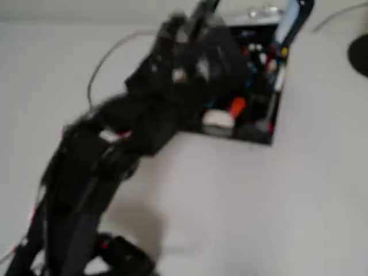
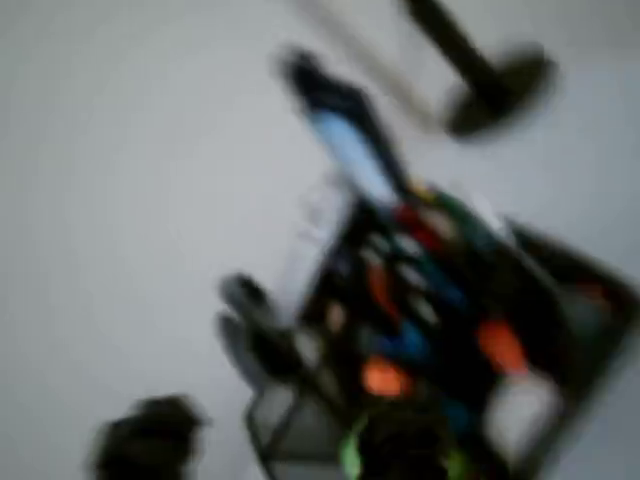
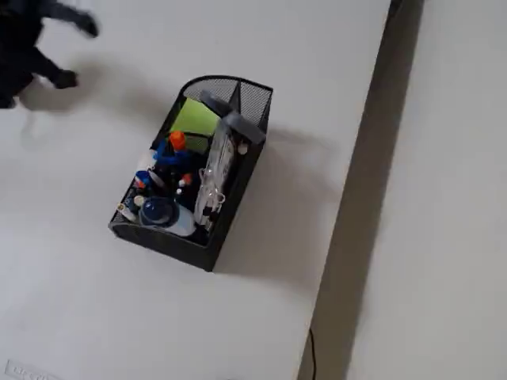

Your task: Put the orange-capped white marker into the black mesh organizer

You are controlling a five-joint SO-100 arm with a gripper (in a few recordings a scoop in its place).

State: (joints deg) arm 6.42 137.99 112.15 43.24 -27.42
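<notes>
we see black mesh organizer (image 3: 207,252) on white table (image 3: 95,317), crammed with pens; orange cap (image 3: 177,140) among them, maybe orange-capped white marker. gripper (image 3: 75,51) blurred, grip unreadable.

Plain white matte tabletop (image 3: 333,95) fills most of the fixed view; its right edge runs diagonally from top centre-right down to the bottom, w/ a dark shadowed gap (image 3: 360,214) just beyond it. Past the gap, a pale grey-white flat surface (image 3: 451,237), floor or wall, can't tell which. Thin dark cable (image 3: 311,352) hangs at the tabletop's edge nr the bottom. Light is soft & even, shadows faint, falling to the right of things. Overhead view: same white top (image 1: 276,207), w/ a round black stand base (image 1: 359,54) at the right edge and a thin grey cable (image 1: 106,57) curving across the upper left. Wrist view blurred; a black pole on a round base (image 2: 490,80) stands top right.
</notes>
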